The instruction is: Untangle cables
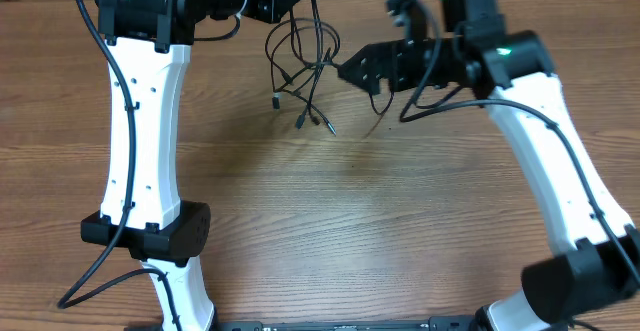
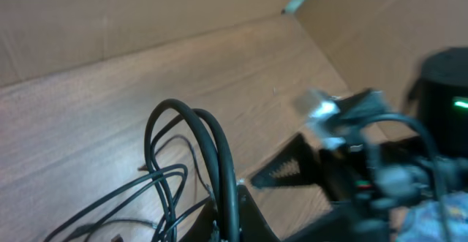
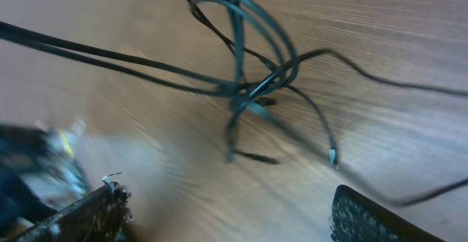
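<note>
The cables [image 1: 300,66] are thin black cords knotted into a loose tangle at the far middle of the wooden table [image 1: 330,211], with small plug ends [image 1: 300,123] trailing toward me. My left gripper [image 1: 285,6] is shut on the upper strands, so the loops hang from it. In the left wrist view the cables [image 2: 179,136] arch up from the left gripper [image 2: 227,202]. My right gripper [image 1: 366,39] stands open just right of the tangle. In its wrist view the right gripper [image 3: 227,213] has nothing between its fingers [image 3: 365,216], and the cables [image 3: 248,88] lie ahead.
Thicker black wires run along both white arms [image 1: 140,141]. A cardboard wall [image 2: 146,12] closes the back of the table. The right arm's base [image 1: 580,281] sits at the near right and the left arm's base [image 1: 160,236] at the near left.
</note>
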